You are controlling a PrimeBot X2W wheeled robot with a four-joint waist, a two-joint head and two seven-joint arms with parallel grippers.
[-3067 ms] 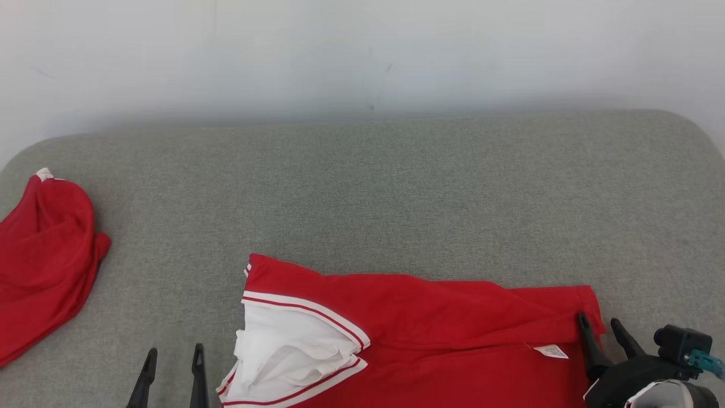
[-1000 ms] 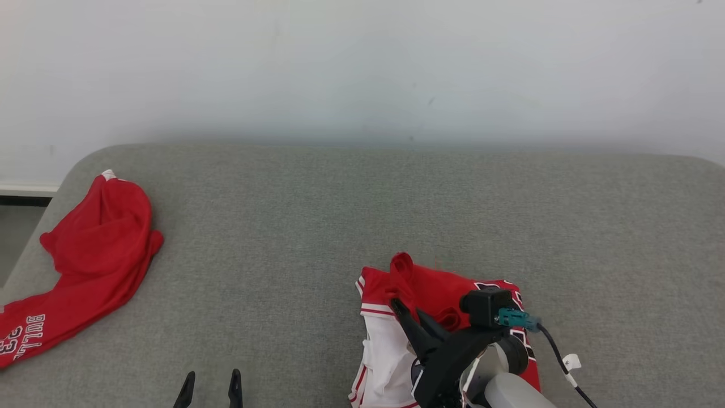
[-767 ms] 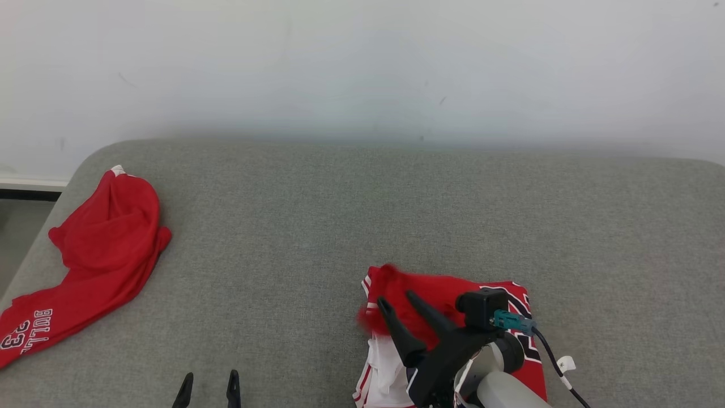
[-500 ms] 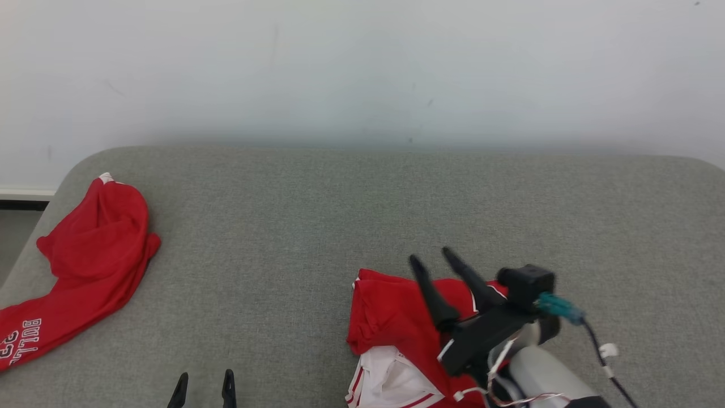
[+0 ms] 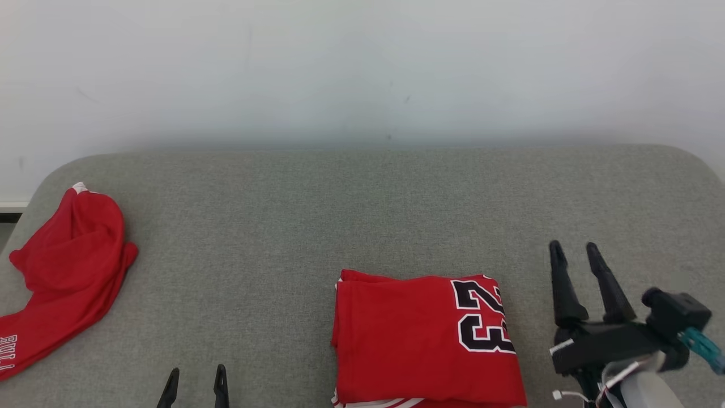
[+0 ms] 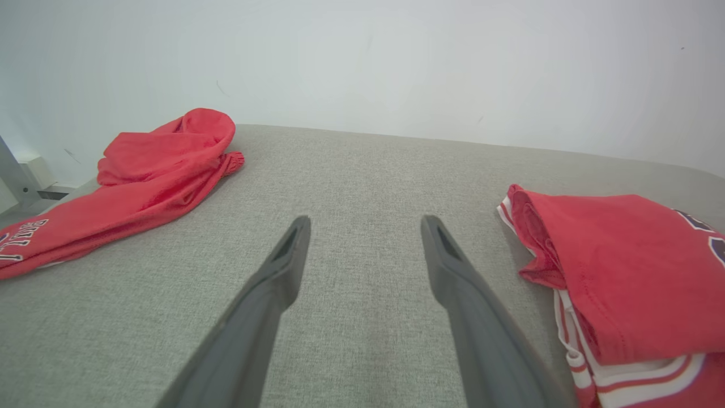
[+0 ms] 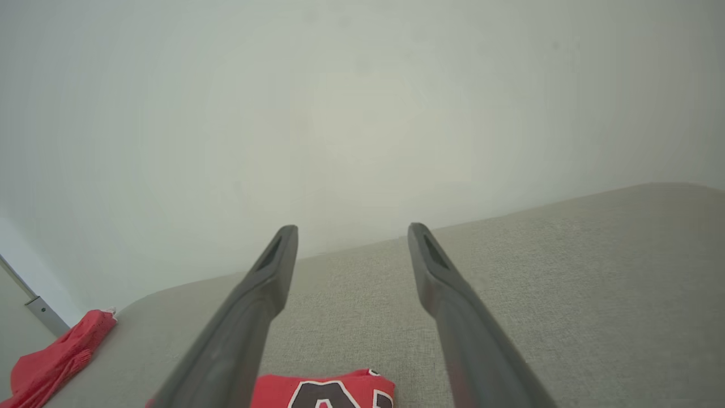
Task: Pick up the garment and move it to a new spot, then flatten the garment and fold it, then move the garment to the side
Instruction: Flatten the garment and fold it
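The folded garment (image 5: 425,334) is lying at the near middle of the grey fabric surface (image 5: 362,215), just left of the right hand (image 5: 573,246), which is standing spread and empty. The left hand (image 5: 197,369), likewise spread and empty, is sitting farther off on the garment's left.

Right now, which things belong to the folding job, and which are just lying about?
Job: folded red jersey, numbered 23; right tool, open, beside it; left tool, open.
Lying about: crumpled red garment, far left on the grey cushion.
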